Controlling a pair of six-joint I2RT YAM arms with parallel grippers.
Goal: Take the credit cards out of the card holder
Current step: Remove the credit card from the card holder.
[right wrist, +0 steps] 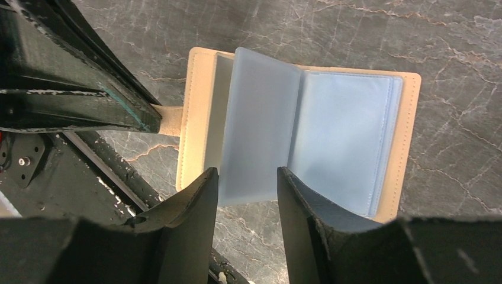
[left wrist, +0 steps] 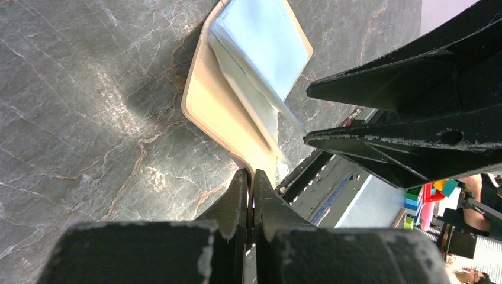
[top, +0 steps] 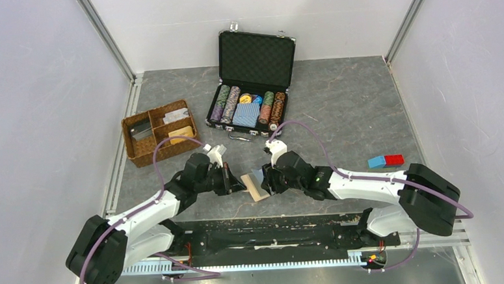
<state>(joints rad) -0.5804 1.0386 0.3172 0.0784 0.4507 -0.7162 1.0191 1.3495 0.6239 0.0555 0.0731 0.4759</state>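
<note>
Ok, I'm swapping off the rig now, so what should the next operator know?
Left gripper: shut on the strap tab of the tan leather-look card holder, held open above the grey marbled table.
Right gripper: jaws open, astride a pale blue plastic sleeve.
Done: holder opened; no card in either gripper.
To do: draw the credit cards from the sleeves.

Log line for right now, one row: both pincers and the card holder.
left pincer: shut on strap tab | right pincer: open, around raised blue-grey sleeve | card holder: open, held above table
</note>
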